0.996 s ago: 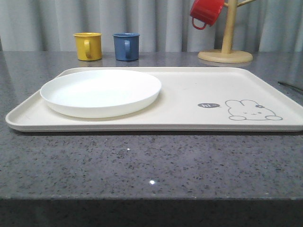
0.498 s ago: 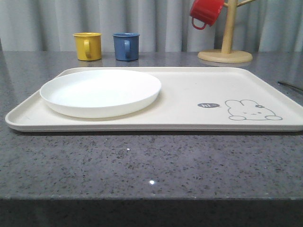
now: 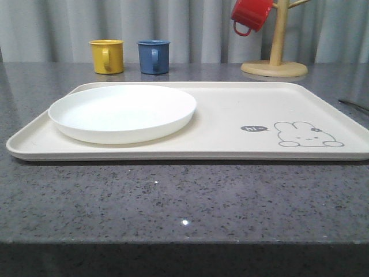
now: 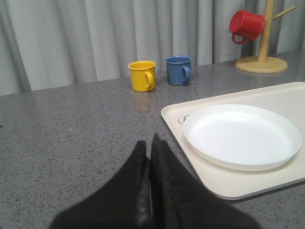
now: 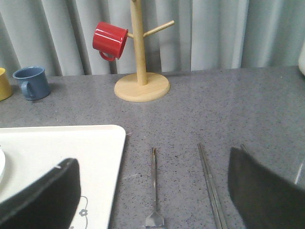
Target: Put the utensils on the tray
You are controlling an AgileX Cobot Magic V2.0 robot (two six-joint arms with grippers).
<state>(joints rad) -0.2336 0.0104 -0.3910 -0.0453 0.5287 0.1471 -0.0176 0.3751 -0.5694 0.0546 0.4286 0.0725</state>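
The cream tray lies across the table, with the white plate on its left half and a rabbit drawing at its right. On the counter just right of the tray, a silver fork and a pair of metal chopsticks lie side by side. My right gripper hangs open above them, one finger over the tray's corner and the other beyond the chopsticks. My left gripper is shut and empty over the bare counter left of the tray and the plate.
A yellow cup and a blue cup stand behind the tray. A red cup hangs on a wooden mug tree at the back right. Grey curtains close the back. A thin metal handle shows at the right edge.
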